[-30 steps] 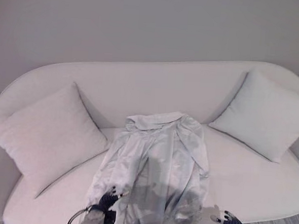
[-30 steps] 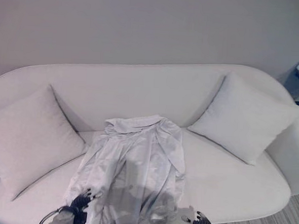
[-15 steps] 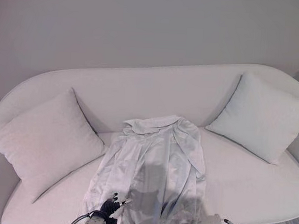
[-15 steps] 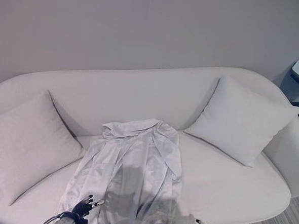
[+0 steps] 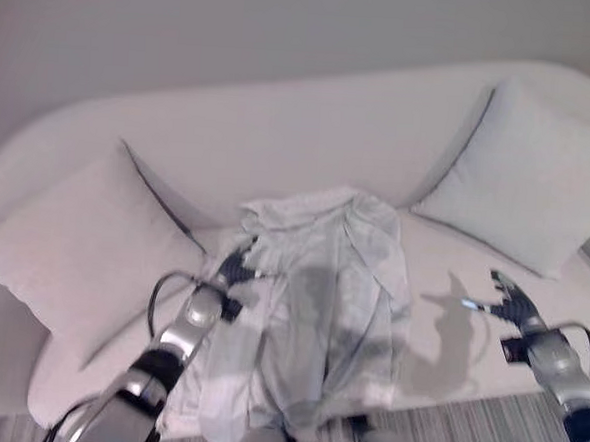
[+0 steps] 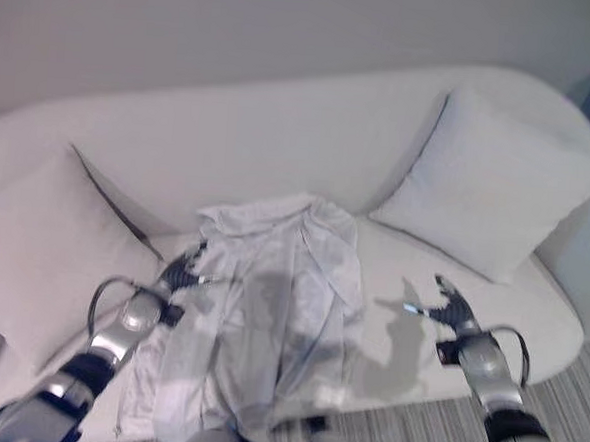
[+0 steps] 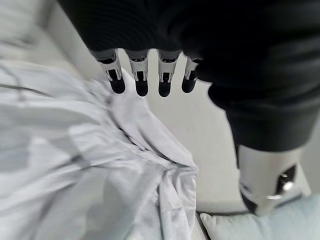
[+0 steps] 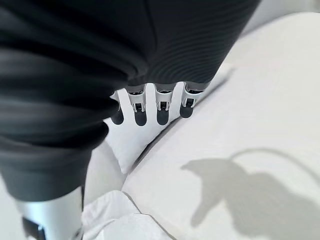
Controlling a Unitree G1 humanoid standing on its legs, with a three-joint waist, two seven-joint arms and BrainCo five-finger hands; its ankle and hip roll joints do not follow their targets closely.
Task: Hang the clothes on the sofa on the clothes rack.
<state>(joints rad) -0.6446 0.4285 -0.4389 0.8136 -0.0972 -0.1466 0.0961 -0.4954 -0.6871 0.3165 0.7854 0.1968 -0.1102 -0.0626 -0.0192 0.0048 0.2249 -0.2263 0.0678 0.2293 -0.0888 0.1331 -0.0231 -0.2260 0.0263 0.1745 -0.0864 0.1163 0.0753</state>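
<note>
A pale, shiny shirt (image 5: 320, 303) lies spread on the middle of the white sofa (image 5: 280, 140), collar toward the backrest and hem hanging over the front edge. My left hand (image 5: 234, 269) hovers at the shirt's left shoulder, just below the collar, with fingers (image 7: 141, 82) straight and holding nothing. In the left wrist view the crumpled shirt (image 7: 75, 165) lies below them. My right hand (image 5: 510, 302) is open above the bare seat, well right of the shirt. Its fingers (image 8: 160, 107) point toward the backrest, and a corner of the shirt (image 8: 115, 215) shows nearby.
A large cushion (image 5: 73, 248) leans at the sofa's left end, close to my left arm. A second cushion (image 5: 538, 176) stands at the right end, behind my right hand. Striped floor (image 5: 462, 432) runs along the sofa's front.
Both arms have reached forward over the sofa. The left hand went from the shirt's hem up to its shoulder, the right hand out over the seat. The camera has also shifted.
</note>
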